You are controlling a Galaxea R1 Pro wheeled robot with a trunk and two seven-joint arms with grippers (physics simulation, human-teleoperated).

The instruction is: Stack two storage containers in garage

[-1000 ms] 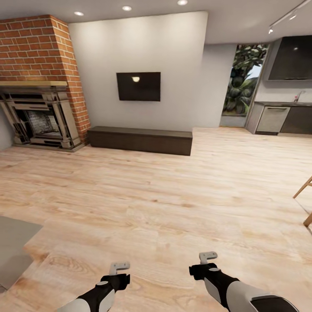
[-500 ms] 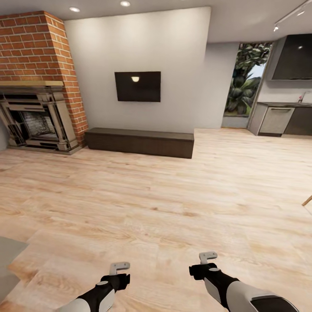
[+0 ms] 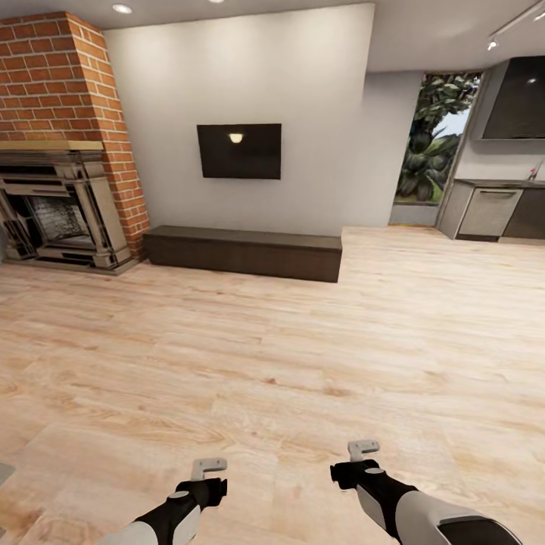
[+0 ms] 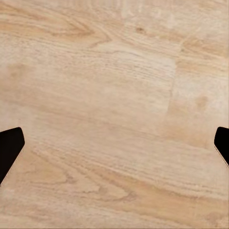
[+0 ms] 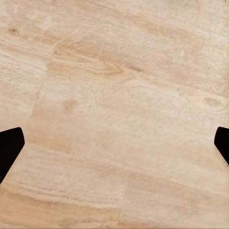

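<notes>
Moving forward, my view has dropped the grey rug. Far left, brick fireplace (image 3: pixel 60 144); dark bench (image 3: pixel 242 252) beside it. Left gripper (image 3: pixel 208 469) and right gripper (image 3: pixel 362 452) hang spread wide, empty, over wood-plank floor (image 3: pixel 303 356).

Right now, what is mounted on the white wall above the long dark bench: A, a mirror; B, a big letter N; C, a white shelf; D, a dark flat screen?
D: in the head view a dark flat screen hangs on the white wall directly above the long dark bench, beside the brick fireplace.
</notes>
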